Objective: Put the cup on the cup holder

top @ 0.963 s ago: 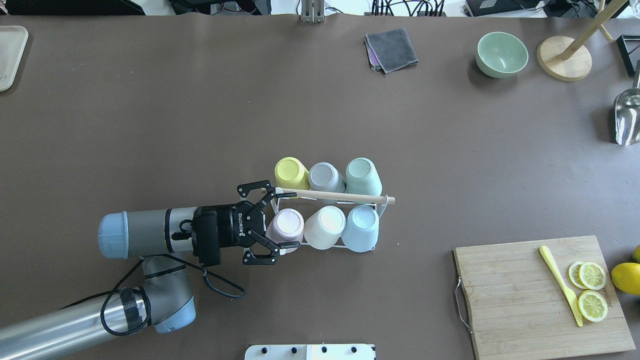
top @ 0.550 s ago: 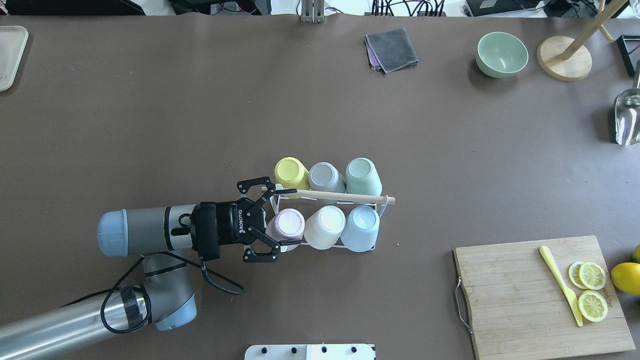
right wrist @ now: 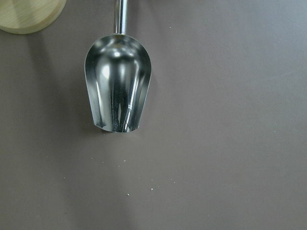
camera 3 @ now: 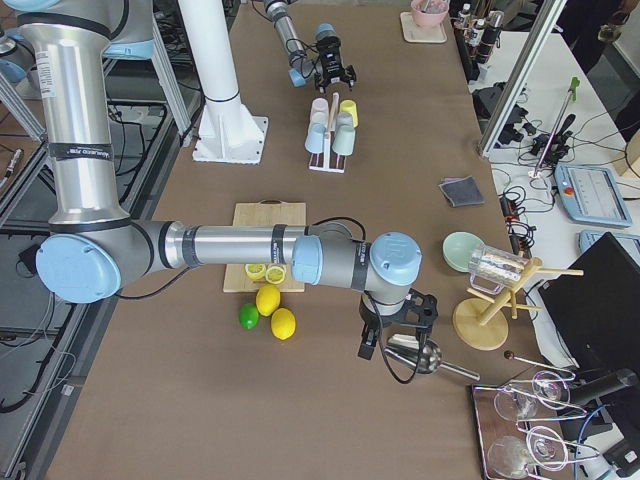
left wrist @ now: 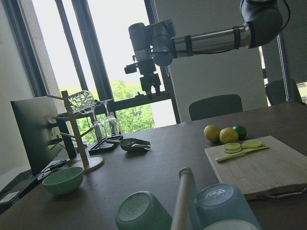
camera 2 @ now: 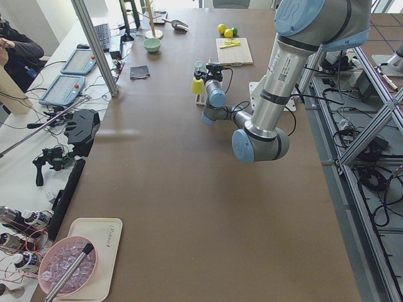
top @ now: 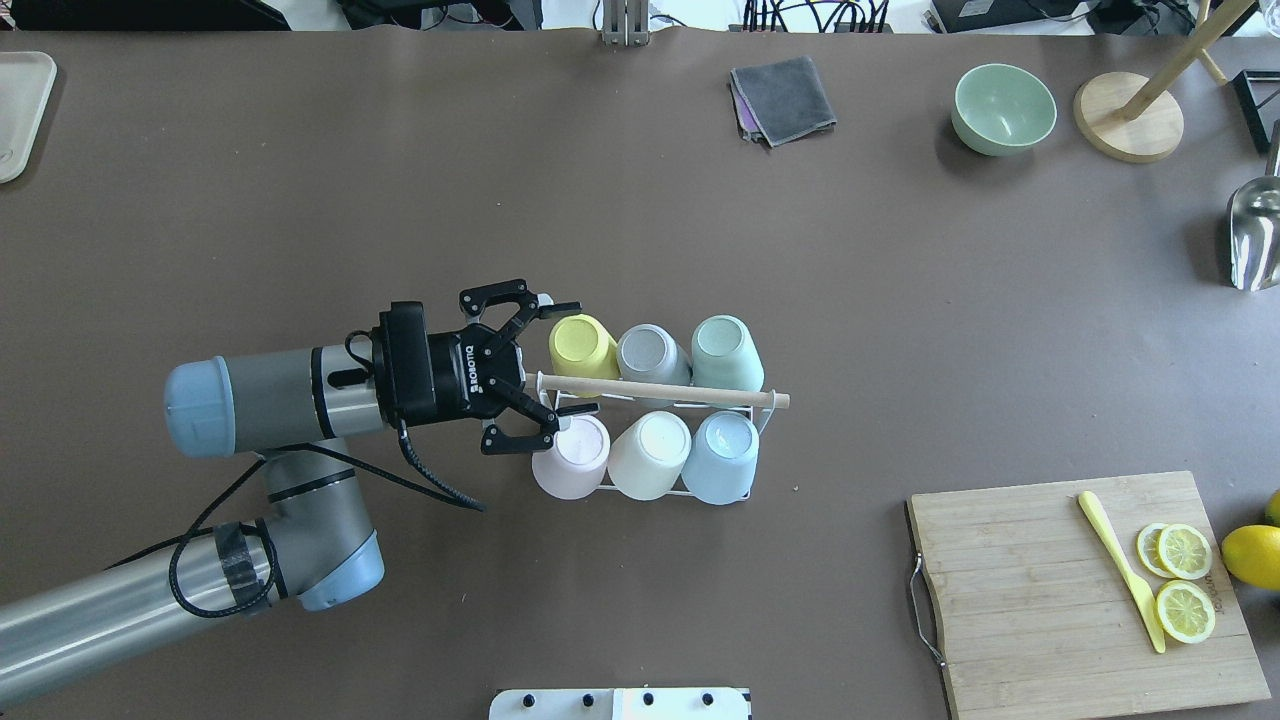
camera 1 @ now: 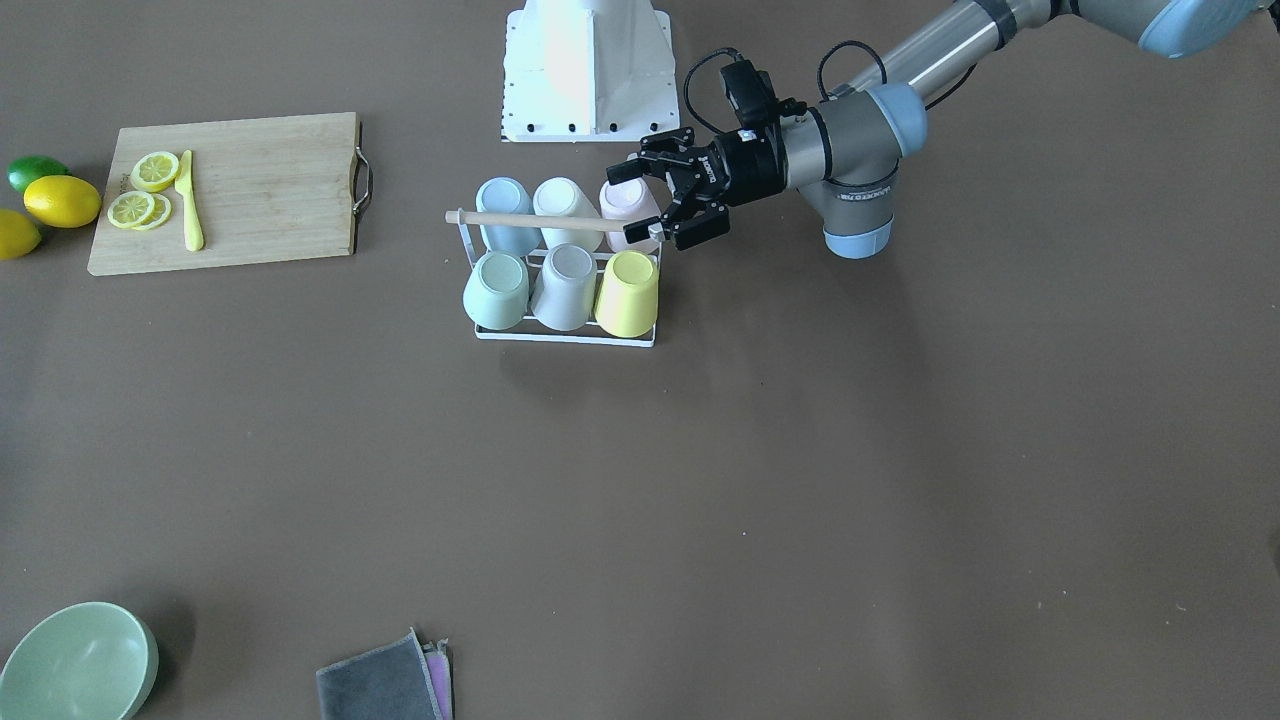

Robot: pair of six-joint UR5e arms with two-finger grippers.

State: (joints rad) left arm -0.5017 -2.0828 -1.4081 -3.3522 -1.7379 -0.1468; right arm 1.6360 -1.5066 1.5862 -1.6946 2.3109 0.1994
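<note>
The left tool [top: 528, 375] hangs spread and empty beside the cup holder [top: 660, 395], whose pink cup [top: 572, 458] sits at five o'clock (seated); a lower finger could clip the dowel [top: 690, 392]

1. The near left arm [camera 2: 277, 75] filled the upper right, its blue-capped elbow [camera 2: 258, 145] hanging over the brown table [camera 2: 189, 207].
2. Its forearm ran away from the camera to the cups [camera 2: 199, 82], where a yellow cup [camera 2: 197, 86] showed clearest; the gripper itself was too small to judge.
3. Farther along lay a wooden cutting board [camera 2: 234, 50] with lemons [camera 2: 225, 31] beyond it.
4. A green bowl [camera 2: 152, 44] and a grey cloth [camera 2: 139, 72] sat towards the table's left edge.
5. In the near left corner a cream tray [camera 2: 104, 251] carried a pink bowl [camera 2: 66, 274].
6. A person [camera 2: 16, 50] sat at the upper left edge.
</note>
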